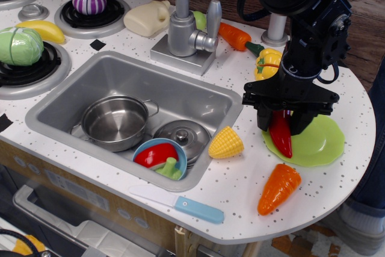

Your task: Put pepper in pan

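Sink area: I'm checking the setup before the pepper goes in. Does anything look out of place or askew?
The lid is off the pan, lying in the sink and leaning against the blue bowl. A knife lies at the counter's front edge. Nothing looks spilled or damaged. The pincer straddles the pepper on the green plate.

The scene is evenly and brightly lit from above; soft shadows are cast on the counter (180, 179), and mild glare is seen on the pan (114, 121).
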Tool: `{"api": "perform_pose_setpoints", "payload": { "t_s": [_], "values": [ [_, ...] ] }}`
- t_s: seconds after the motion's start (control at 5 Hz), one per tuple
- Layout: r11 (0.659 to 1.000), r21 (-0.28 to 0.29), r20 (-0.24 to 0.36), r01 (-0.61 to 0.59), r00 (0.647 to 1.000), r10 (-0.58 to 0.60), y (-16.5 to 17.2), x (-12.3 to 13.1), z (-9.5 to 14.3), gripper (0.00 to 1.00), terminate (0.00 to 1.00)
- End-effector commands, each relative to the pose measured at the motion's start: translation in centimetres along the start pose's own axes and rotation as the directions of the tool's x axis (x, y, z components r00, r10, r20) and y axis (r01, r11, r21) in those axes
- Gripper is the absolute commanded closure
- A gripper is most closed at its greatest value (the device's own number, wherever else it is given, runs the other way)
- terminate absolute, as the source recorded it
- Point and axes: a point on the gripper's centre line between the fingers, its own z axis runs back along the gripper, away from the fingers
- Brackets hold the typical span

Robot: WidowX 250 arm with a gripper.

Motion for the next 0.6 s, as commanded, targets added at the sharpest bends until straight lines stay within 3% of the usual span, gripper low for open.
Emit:
{"api": "perform_pose_setpoints", "payload": {
  "t_s": [0.0, 0.4],
  "values": [
    [1.000, 0.030, 0.006, 0.006, 1.000, -0.006, 1.0, 1.5, 2.8, 1.00, 0.00],
    [0.975, 0.110, -0.068, 0.192, 0.980, -0.186, 7.5, 5.8, 7.8, 1.00, 0.00]
  ]
}}
